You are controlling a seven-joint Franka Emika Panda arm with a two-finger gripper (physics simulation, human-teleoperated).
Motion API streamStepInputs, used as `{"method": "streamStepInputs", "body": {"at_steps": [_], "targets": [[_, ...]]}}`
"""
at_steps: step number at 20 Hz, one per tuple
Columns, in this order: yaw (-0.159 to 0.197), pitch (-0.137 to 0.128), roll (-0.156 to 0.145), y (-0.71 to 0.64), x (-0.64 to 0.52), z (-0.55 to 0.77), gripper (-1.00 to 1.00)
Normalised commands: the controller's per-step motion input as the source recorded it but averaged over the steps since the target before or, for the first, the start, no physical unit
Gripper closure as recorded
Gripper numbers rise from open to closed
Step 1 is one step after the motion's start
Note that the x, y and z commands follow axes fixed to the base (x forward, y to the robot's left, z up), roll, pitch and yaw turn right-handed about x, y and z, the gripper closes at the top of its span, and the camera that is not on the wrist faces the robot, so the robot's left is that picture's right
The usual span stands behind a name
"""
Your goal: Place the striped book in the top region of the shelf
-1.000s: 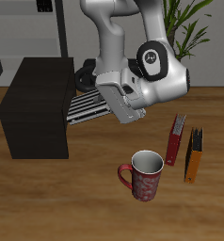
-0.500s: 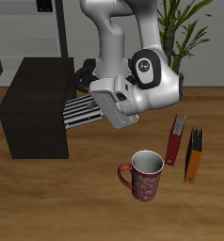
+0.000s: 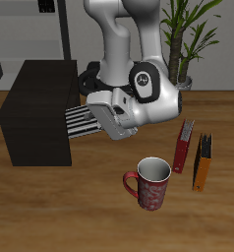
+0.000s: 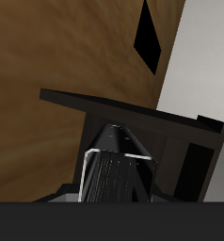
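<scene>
The striped book (image 3: pixel 83 120) has black and white stripes and lies roughly flat in my gripper (image 3: pixel 99 118), which is shut on it. It is held above the table, with its free end just inside the open side of the shelf (image 3: pixel 35 110). The shelf is a dark boxy unit with a flat top, standing at the table's side. In the wrist view the book (image 4: pixel 117 177) juts out ahead of me toward the shelf's dark top edge (image 4: pixel 133 111). A fingertip shows against the book in the exterior view.
A red-patterned mug (image 3: pixel 148 183) stands near the table's front edge. A red book (image 3: pixel 184 145) and an orange-and-black book (image 3: pixel 203 162) stand upright beside it. A potted plant (image 3: pixel 188 34) is behind the arm.
My hand has moved toward the shelf with the striped book in it. The book's free end is now just inside the shelf.
</scene>
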Motion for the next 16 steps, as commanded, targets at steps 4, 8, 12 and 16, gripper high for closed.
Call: {"method": "streamStepInputs", "body": {"at_steps": [4, 8, 12, 16], "targets": [[0.004, 0.004, -0.048, -0.19, -0.01, -0.09, 1.0], [0.008, 0.025, -0.086, -0.31, -0.01, -0.06, 1.0], [-0.02, 0.005, -0.076, -0.25, -0.02, -0.05, 1.0], [-0.006, 0.041, -0.04, -0.26, 0.02, -0.1, 1.0]]}}
